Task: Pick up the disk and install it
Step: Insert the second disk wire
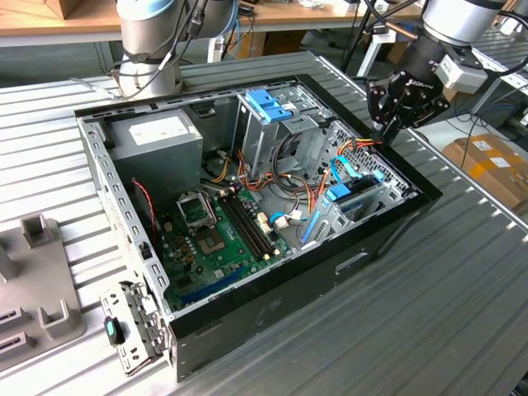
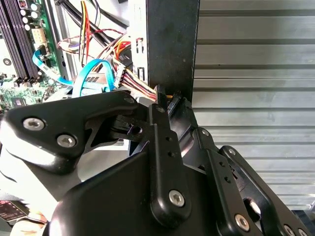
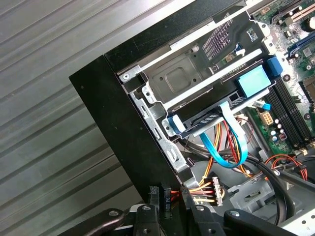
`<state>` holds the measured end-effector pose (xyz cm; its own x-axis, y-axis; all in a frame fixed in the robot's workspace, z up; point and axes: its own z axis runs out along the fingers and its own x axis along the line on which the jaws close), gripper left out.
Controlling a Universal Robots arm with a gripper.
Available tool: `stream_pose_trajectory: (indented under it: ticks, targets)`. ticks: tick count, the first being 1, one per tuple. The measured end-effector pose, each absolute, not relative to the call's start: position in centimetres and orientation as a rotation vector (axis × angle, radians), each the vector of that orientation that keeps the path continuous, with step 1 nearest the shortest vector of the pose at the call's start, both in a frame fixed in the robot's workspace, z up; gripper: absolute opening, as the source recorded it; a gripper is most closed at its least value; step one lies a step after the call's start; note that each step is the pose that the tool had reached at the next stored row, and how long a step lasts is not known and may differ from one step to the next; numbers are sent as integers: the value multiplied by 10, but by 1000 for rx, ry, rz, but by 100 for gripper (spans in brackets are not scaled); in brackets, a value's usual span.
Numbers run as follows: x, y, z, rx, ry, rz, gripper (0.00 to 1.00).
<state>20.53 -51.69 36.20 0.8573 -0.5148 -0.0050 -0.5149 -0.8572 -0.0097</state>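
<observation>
The disk (image 1: 356,196) lies flat in the drive bay at the corner of the open computer case (image 1: 272,305) on the exterior view's right. Its light-blue carrier frames it. In the first wrist view the disk (image 3: 202,117) shows as a dark slab under a grey metal bay plate, with a blue flat cable looping from it. My gripper (image 1: 384,130) hangs just above the case rim beside that bay. In both wrist views the gripper (image 2: 170,103) (image 3: 166,201) is partly open at a black power plug (image 3: 166,197) trailing red, orange and yellow wires.
Inside the case are a grey power-supply box (image 1: 157,136), an upright metal cage with a blue bracket (image 1: 268,103) and the green motherboard (image 1: 219,235). A second arm's base (image 1: 148,49) stands behind the case. Grey fixtures (image 1: 33,280) sit on the ribbed table at the exterior view's left.
</observation>
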Motion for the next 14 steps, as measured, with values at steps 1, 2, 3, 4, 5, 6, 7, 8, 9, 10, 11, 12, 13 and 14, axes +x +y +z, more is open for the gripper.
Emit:
stream_pose_trajectory:
  ticks: [1, 2, 3, 4, 5, 6, 7, 8, 9, 10, 11, 12, 13, 14]
  targets:
    - [205, -517, 362, -3017, 836, 4, 30]
    - [205, -517, 363, -3017, 836, 3, 30]
    - [205, -517, 363, -3017, 836, 3, 30]
    - [205, -517, 364, -3017, 836, 4, 30]
    - [205, -517, 365, -3017, 836, 3, 30]
    - [205, -517, 366, -3017, 836, 4, 30]
    - [205, -517, 366, -3017, 836, 4, 30]
    - [205, -517, 366, -3017, 836, 4, 30]
    - [206, -517, 366, -3017, 836, 3, 30]
    - [207, -517, 366, -3017, 836, 3, 30]
    - [208, -517, 366, -3017, 836, 4, 30]
    - [208, -517, 366, -3017, 836, 4, 30]
    - [208, -517, 366, -3017, 836, 4, 30]
    - [208, -517, 366, -3017, 836, 4, 30]
